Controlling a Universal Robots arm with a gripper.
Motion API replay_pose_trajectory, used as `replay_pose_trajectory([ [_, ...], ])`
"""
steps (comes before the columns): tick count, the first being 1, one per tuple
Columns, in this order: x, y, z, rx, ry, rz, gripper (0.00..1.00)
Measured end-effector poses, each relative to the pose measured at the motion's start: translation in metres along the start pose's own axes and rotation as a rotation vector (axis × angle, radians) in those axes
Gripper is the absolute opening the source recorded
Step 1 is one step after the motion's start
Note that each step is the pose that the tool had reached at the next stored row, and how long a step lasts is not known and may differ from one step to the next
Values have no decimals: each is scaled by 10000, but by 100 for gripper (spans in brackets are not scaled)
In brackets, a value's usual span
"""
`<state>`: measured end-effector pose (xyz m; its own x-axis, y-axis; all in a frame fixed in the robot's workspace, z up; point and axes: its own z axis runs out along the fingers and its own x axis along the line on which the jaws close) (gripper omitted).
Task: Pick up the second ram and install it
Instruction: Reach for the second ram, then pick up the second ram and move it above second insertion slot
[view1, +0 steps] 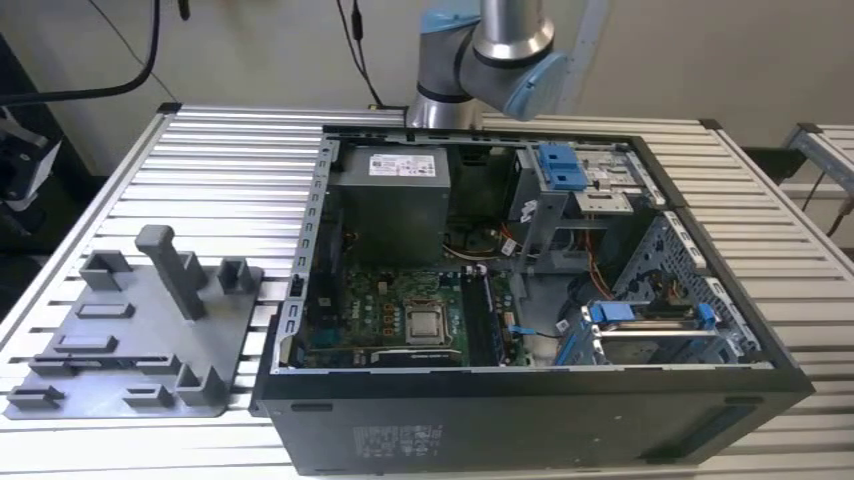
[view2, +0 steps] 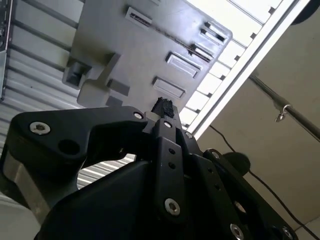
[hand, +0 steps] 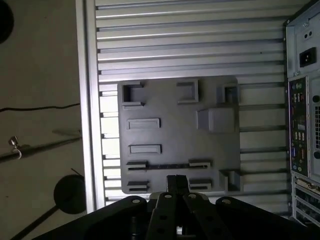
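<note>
The second ram (hand: 167, 165) is a thin dark strip standing on edge between two slotted blocks of the grey holder tray (hand: 175, 137). In both wrist views my gripper (hand: 175, 180) hangs well above that tray, its black fingers (view2: 162, 106) drawn together to a single tip, shut with nothing between them. The tip lines up just beside the ram's row, over the tray's near edge. In the exterior view the tray (view1: 134, 335) lies on the slatted table at the exterior view's left, and the arm's grey and blue joints (view1: 487, 60) rise behind the computer.
An open black computer case (view1: 747, 340) lies beside the tray, with the motherboard (view1: 400, 310), a grey power supply (view1: 387, 200) and blue-latched drive bays (view1: 567, 165) inside. The tray carries a tall upright post (view1: 171, 265). The table's edge rail (hand: 86, 100) runs past the tray.
</note>
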<state>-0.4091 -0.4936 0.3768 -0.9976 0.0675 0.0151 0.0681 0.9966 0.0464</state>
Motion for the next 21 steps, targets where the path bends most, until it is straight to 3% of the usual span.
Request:
replay_pose_trajectory([
  [15, 23, -2, 1, 45, -3, -13, 11],
  [21, 25, -3, 1, 50, 14, -449, 11],
])
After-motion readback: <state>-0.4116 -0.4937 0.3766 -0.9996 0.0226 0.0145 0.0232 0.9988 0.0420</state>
